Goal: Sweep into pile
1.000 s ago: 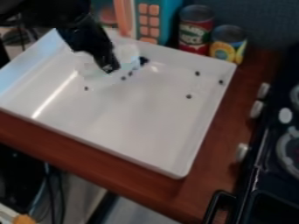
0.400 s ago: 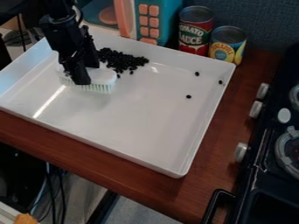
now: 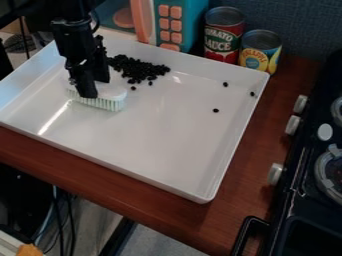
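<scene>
The black gripper hangs over the left part of the white tray, shut on a white brush with pale green bristles. The brush rests low, its bristles at the tray floor. Just behind and to the right of it lies a pile of small black pieces along the tray's back side, with a few pieces loose at its front edge. Three stray black pieces lie apart near the tray's right side.
Behind the tray stand a tomato sauce can, a pineapple can and a teal toy microwave. A black toy stove with knobs is on the right. The tray sits on a brown wooden counter.
Gripper and brush have moved left and toward the camera, off the pile, which was mostly hidden behind them at first. Since the middle frame they have shifted slightly left.
</scene>
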`<state>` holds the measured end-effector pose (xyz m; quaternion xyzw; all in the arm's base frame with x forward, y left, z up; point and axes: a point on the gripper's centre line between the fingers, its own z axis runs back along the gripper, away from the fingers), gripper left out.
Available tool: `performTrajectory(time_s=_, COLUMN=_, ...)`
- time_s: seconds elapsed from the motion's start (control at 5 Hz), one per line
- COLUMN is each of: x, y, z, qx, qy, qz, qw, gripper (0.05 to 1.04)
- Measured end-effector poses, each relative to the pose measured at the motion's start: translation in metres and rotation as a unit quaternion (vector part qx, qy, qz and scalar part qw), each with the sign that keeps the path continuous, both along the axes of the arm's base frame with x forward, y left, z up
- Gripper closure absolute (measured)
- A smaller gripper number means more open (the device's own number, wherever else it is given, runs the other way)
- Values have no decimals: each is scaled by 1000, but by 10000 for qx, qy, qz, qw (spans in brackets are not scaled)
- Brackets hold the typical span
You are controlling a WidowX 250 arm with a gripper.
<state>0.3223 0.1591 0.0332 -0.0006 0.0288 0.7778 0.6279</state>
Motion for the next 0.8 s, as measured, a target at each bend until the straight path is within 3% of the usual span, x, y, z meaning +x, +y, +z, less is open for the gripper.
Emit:
performTrajectory(time_s=0.2, x=12, y=6, z=-4, qx=-32, qy=-361, qz=60, qw=9993, gripper=398)
performTrajectory(time_s=0.4, x=23, y=13, z=-5, qx=-238, qy=-835, qz=112, qw=9962, gripper=398)
performTrajectory(time_s=0.8, x=49, y=13, z=-5, qx=-525, qy=-1267, qz=390, qw=9898, gripper=398)
